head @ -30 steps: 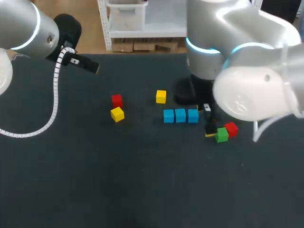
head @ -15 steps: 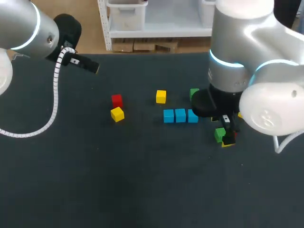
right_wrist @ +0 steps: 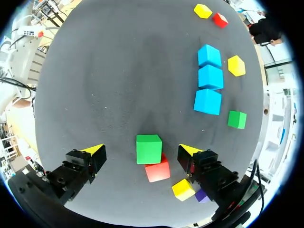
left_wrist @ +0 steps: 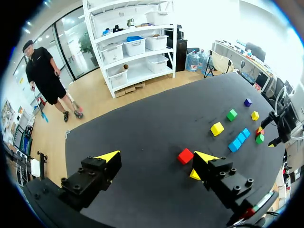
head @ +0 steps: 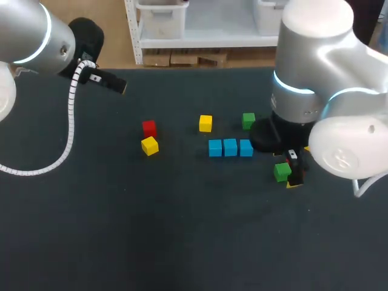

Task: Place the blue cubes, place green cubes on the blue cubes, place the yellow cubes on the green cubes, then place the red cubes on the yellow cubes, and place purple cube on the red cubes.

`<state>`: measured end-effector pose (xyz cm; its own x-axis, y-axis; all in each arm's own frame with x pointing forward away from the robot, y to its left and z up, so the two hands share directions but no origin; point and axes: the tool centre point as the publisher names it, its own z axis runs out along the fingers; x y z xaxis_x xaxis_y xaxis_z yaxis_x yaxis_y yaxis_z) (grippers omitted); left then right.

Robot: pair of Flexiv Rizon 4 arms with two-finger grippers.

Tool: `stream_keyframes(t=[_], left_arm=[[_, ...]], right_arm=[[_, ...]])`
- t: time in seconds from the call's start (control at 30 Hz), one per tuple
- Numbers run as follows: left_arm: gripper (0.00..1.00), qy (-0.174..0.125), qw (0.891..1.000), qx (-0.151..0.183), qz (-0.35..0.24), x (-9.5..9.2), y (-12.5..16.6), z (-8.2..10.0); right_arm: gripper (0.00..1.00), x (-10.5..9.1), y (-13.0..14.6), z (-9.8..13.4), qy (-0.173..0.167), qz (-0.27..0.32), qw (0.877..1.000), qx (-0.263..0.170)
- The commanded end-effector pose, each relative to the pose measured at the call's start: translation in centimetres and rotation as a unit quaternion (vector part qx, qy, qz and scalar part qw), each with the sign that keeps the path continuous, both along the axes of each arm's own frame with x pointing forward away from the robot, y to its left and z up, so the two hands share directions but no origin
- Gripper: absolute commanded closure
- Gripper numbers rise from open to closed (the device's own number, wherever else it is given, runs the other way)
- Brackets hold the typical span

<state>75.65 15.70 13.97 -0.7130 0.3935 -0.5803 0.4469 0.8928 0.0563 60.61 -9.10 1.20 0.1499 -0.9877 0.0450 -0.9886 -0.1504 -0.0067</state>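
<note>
**Left end effector** (left_wrist: 156, 156): we logged it held high over the far left corner of the surface (head: 182, 242). Its fingers were spread wide, with nothing between them and nothing touched.

**Left red cube** (head: 149, 128) and **left yellow cube** (head: 150, 145): these lay left of the middle, one just beside the other, the yellow one nearer the robot. We could not tell whether they touched.

**Middle yellow cube** (head: 205, 123): this stood alone, just beyond the left end of the blue row.

**Blue cubes** (head: 230, 147): we counted three, side by side in a straight row near the middle. All lay flat on the surface and carried nothing on top.

**Far green cube** (head: 248, 120): this stood alone, beyond the right end of the blue row and apart from it.

**Right end effector** (right_wrist: 141, 149): we logged it low over the surface, just right of the blue row, with its fingers wide open.

**Near green cube** (right_wrist: 148, 148): this sat between the right end effector's yellow tips with a gap on either side, gripped by neither finger.

**Right red cube** (right_wrist: 158, 171): this lay just behind the near green cube, toward the wrist, and appeared to touch it.

**Right yellow cube** (right_wrist: 183, 189) and **purple cube** (right_wrist: 200, 194): these lay close together, partly under one finger of the right end effector.

**Surface**: this was dark, matte and plain, and every cube rested directly on it.
</note>
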Motion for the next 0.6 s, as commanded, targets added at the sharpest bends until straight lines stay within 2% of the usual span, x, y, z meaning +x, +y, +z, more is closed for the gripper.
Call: stream_keyframes(t=[0.03, 0.1, 0.17, 0.23, 0.3, 0.33, 0.37, 0.4, 0.6], left_arm=[[0.00, 0.000, 1.000, 0.000, 0.000, 0.0, 0.0, 0.0], [0.00, 0.000, 1.000, 0.000, 0.000, 0.0, 0.0, 0.0], [0.00, 0.000, 1.000, 0.000, 0.000, 0.0, 0.0, 0.0], [0.00, 0.000, 1.000, 0.000, 0.000, 0.0, 0.0, 0.0], [0.00, 0.000, 1.000, 0.000, 0.000, 0.0, 0.0, 0.0], [0.00, 0.000, 1.000, 0.000, 0.000, 0.0, 0.0, 0.0], [0.00, 0.000, 1.000, 0.000, 0.000, 0.0, 0.0, 0.0], [0.00, 0.000, 1.000, 0.000, 0.000, 0.0, 0.0, 0.0], [0.00, 0.000, 1.000, 0.000, 0.000, 0.0, 0.0, 0.0]], right_arm=[[0.07, 0.7, 0.4, -0.9, 0.006, 0.001, 1.000, -0.002], [0.15, 0.8, 0.5, -1.1, 0.010, 0.002, 1.000, -0.004], [0.49, 0.9, 0.5, -1.4, 0.012, 0.002, 1.000, -0.007], [0.58, 0.9, 0.5, -1.5, 0.013, 0.001, 1.000, -0.007], [0.71, 0.9, 0.5, -1.6, 0.013, 0.000, 1.000, -0.009], [0.79, 0.9, 0.5, -1.6, 0.015, -0.001, 1.000, -0.009], [0.93, 0.9, 0.5, -1.6, 0.015, -0.002, 1.000, -0.010], [1.00, 0.9, 0.5, -1.6, 0.016, -0.003, 1.000, -0.012], [1.00, 0.6, 0.7, -0.3, 0.032, -0.013, 0.999, -0.027]])
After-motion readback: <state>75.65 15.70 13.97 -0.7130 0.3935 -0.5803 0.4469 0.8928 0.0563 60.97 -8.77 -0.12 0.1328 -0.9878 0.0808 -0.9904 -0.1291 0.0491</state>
